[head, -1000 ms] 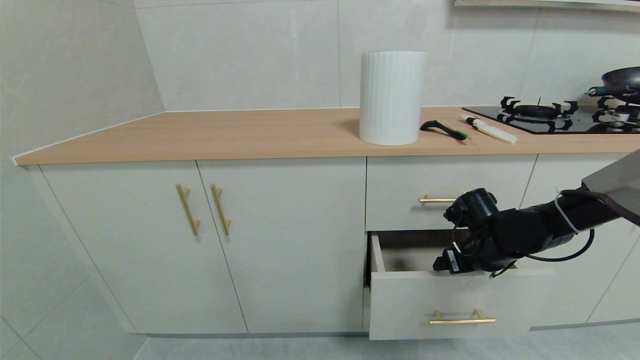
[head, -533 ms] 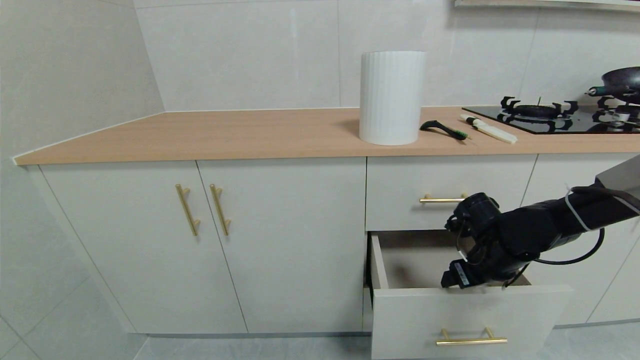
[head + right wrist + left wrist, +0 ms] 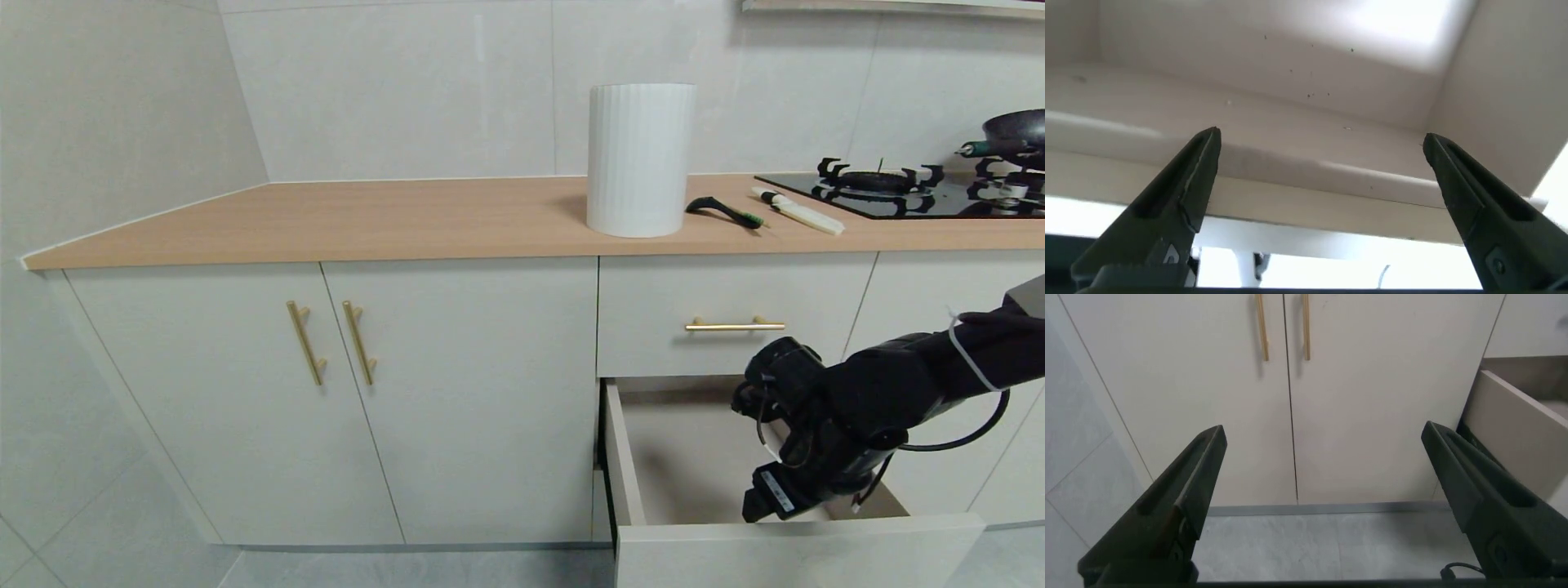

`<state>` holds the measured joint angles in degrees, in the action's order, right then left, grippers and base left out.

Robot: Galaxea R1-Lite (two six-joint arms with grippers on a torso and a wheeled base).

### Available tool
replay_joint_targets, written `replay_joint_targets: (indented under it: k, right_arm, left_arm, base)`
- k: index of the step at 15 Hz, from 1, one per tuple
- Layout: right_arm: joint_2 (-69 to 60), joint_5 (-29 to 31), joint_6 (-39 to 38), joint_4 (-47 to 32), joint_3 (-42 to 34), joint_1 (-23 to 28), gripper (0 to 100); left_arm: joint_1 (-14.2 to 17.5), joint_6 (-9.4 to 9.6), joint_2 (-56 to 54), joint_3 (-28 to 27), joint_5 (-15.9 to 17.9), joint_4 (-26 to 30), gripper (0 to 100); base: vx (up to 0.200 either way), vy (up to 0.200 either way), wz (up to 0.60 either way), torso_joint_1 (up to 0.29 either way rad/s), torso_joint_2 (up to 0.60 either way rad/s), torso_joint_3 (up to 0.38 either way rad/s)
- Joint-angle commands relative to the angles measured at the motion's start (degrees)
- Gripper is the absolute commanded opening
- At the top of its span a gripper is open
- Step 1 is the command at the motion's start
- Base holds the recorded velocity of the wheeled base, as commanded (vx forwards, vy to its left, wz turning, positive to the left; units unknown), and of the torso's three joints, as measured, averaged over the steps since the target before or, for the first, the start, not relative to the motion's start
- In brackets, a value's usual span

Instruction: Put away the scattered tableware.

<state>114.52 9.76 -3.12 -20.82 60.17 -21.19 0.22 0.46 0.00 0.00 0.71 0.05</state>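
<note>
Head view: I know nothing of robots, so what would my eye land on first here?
First, the open lower drawer at the right, with the black right gripper at its front edge, fingers spread. Then the tall white ribbed canister standing on the wooden counter. Beside it, toward the stove, lie a black utensil and a white utensil.

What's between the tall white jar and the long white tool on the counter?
A black tool lies between the jar and the white tool; the head view shows it.
</note>
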Motion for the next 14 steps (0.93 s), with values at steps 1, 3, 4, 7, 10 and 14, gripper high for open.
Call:
replay_joint_targets:
  k: [1, 3, 4, 7, 10, 14]
  right_arm:
    - [-2.5, 0.0, 0.7, 0.0, -2.1, -0.6, 100]
    - [-3.2, 0.0, 1.9, -1.0, -3.6, -1.2, 100]
    - [-3.6, 0.0, 2.5, -2.0, -4.4, -1.8, 100]
    - [-3.9, 0.0, 2.9, -4.4, -4.7, -3.1, 100]
    - [-4.0, 0.0, 4.2, -8.7, -4.5, -4.2, 100]
    - [-5.2, -0.1, 4.3, -9.3, -4.2, -4.2, 100]
  left_arm:
    - [0.0, -0.02, 0.0, 0.0, 0.0, 0.0, 100]
    - [0.1, -0.02, 0.0, 0.0, 0.0, 0.0, 100]
    - [0.0, -0.02, 0.0, 0.0, 0.0, 0.0, 100]
    - [0.1, -0.02, 0.0, 0.0, 0.0, 0.0, 100]
    - [0.0, -0.02, 0.0, 0.0, 0.0, 0.0, 100]
    - [0.0, -0.02, 0.0, 0.0, 0.0, 0.0, 100]
  base:
    - [0.0, 0.0, 0.0, 0.0, 0.0, 0.0]
    - [0.0, 0.0, 0.0, 0.0, 0.0, 0.0]
    - [0.0, 0.0, 0.0, 0.0, 0.0, 0.0]
    - [0.0, 0.0, 0.0, 0.0, 0.0, 0.0]
    - [0.0, 0.0, 0.0, 0.0, 0.0, 0.0]
    - [0.0, 0.0, 0.0, 0.0, 0.0, 0.0]
